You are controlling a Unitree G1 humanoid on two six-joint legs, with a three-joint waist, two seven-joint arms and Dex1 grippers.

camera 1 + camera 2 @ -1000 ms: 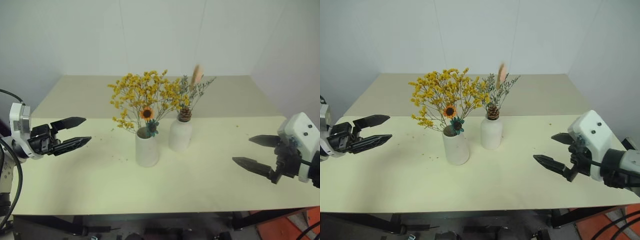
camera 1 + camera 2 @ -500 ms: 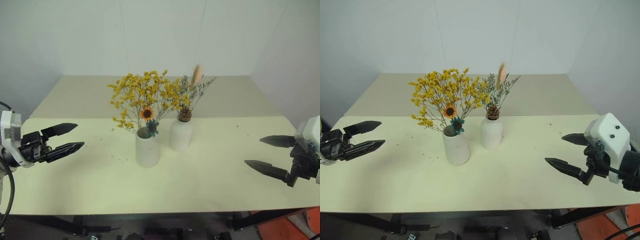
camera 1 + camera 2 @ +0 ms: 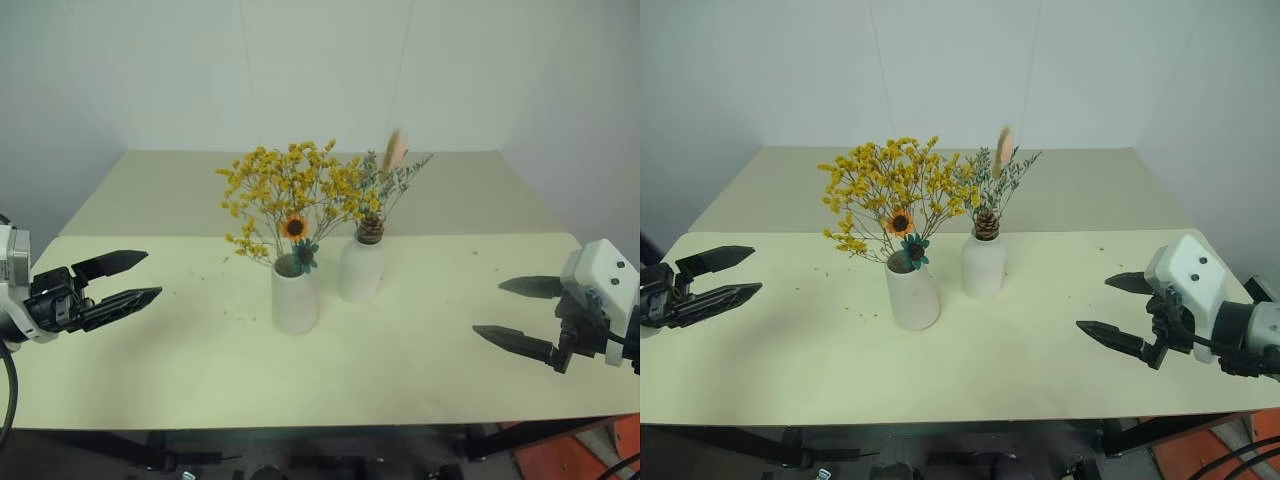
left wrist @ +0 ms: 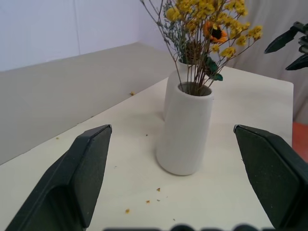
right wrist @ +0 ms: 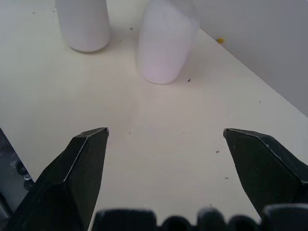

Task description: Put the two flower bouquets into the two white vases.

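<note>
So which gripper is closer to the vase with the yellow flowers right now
Left. The left gripper sits off to that tapered vase's left over the table edge; the right gripper is farther away on the other side, beyond the rounded vase.

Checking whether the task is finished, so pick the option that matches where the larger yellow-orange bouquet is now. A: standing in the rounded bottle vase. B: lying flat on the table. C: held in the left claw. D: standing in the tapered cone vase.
D: the yellow-orange bouquet has its stems down in the tapered cone vase, beside the rounded bottle vase holding the grey-green bouquet.
</note>
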